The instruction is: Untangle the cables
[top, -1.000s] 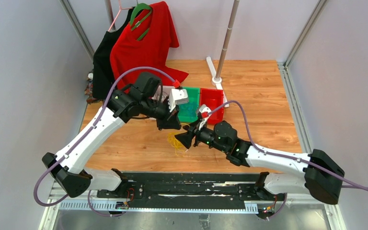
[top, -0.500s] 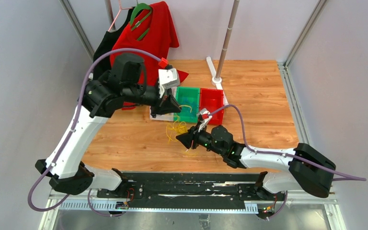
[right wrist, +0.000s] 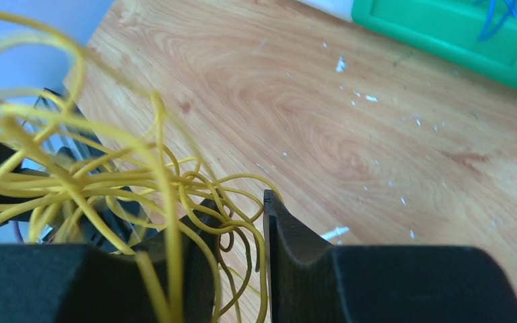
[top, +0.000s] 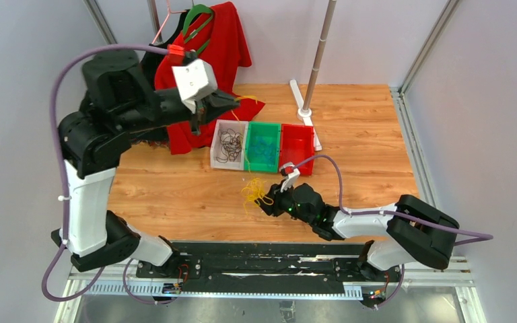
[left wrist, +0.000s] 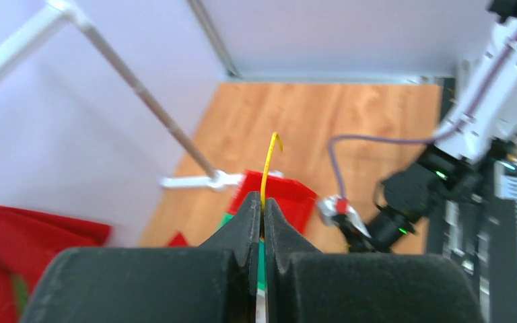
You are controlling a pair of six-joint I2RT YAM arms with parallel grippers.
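From above, the left claw is clamping a thin yellow wire end high above the wooden surface, raised since a second ago. The loopy yellow cable tangle is lying against the right claw. Left wrist: the claw is pinching that wire tight. Right wrist: blurred strands are crossing the slightly parted claw; grip unclear.

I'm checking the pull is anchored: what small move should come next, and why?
Probably close the right gripper on the yellow tangle: its jaws stand apart with strands running loosely between, while the left gripper, raised high, is shut on one yellow strand.
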